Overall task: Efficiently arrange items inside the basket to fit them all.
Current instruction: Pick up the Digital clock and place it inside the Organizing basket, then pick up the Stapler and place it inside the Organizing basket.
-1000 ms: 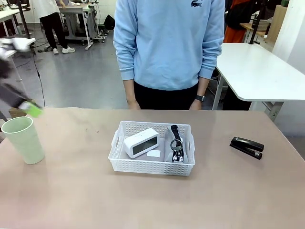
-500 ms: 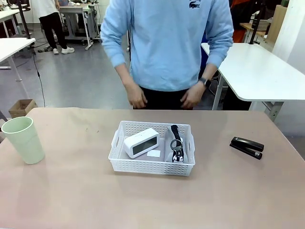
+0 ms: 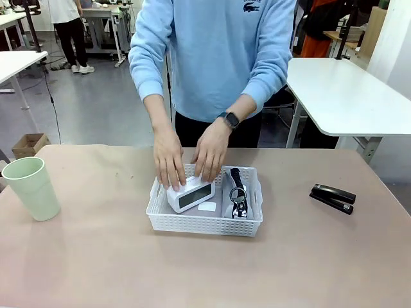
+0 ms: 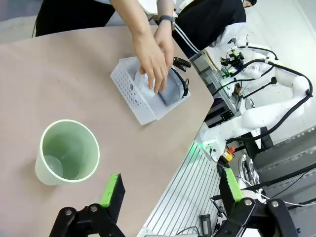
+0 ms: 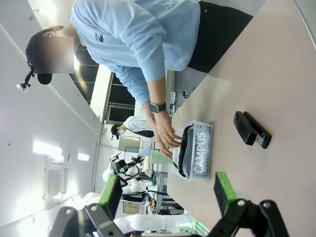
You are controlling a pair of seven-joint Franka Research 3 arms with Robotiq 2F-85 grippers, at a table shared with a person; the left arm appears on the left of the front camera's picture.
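Observation:
The white lattice basket (image 3: 204,223) stands mid-table. Inside it lie the white rectangular block (image 3: 191,195) on the left and the grey case under a black-strapped watch (image 3: 238,191) on the right. Both of the person's hands (image 3: 186,157) rest on the block. The pale green cup (image 3: 32,188) stands upright at the table's left edge, and the black stapler (image 3: 332,198) lies at the right. My left gripper (image 4: 172,187) hangs open high up to the side of the cup (image 4: 66,153), nothing between its fingers. My right gripper (image 5: 167,191) is open too, well back from the stapler (image 5: 252,129) and basket (image 5: 200,150).
The person in a light blue sweater (image 3: 218,58) leans over the far edge of the table. A white table (image 3: 347,96) stands behind at the right. Bare tabletop (image 3: 205,269) stretches in front of the basket and on both sides of it.
The person's hands came down from their sides into the basket and onto the white block. A blurred arm at the left edge one second ago has left the picture.

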